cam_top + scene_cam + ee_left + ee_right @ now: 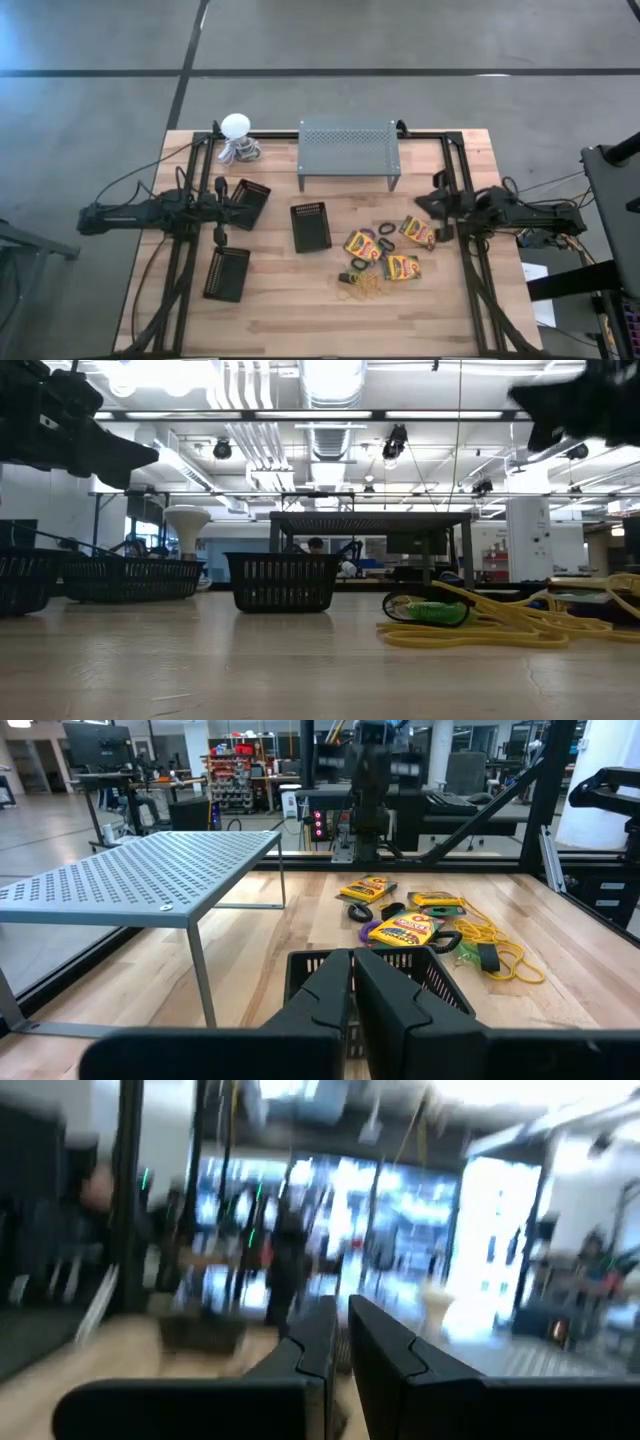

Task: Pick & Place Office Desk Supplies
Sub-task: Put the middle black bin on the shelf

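Observation:
Three yellow-and-green crayon boxes [364, 245] [401, 267] [418, 232] lie flat on the table's right half, with small black rings [387, 236] among them. A tangle of yellow rubber bands [362, 289] lies nearer the near edge; the low view shows the bands [500, 625] beside a black ring with a green see-through object in it. My left gripper [222, 197] [352, 982] hovers shut at the left, beside a black basket, touching nothing. My right gripper [430, 207] [341, 1335] hovers shut at the right, just beyond the far-right crayon box, holding nothing.
Three black mesh baskets stand on the table: one [247, 203] by the left gripper, one [311, 226] mid-table, one [227, 274] near left. A grey perforated metal shelf [348, 152] stands at the far edge, with a white ball on a coiled grey base [237, 138] to its left.

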{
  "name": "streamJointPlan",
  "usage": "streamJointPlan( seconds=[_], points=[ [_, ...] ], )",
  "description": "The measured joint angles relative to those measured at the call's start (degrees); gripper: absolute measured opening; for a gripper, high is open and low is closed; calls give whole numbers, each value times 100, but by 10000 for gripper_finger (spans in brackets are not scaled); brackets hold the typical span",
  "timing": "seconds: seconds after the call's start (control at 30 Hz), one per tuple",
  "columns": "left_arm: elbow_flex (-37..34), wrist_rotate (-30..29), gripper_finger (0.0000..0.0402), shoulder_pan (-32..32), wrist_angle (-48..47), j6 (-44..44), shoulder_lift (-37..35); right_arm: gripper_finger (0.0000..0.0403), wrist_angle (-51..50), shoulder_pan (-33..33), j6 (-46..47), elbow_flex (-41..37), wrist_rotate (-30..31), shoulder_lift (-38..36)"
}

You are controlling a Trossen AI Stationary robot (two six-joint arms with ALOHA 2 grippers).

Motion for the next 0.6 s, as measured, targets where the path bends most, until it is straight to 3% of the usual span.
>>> streamJointPlan(
  seconds=[0.17,0.27,0.6],
  points=[
    [0,1,26,0,0,0,0,27,973,-2,734,8,-427,258],
    [2,0,26,0,0,0,0,27,1267,2,1060,57,-1019,894],
    [2,2,26,0,2,7,7,35,1100,156,952,1521,-1212,4684]
  ],
)
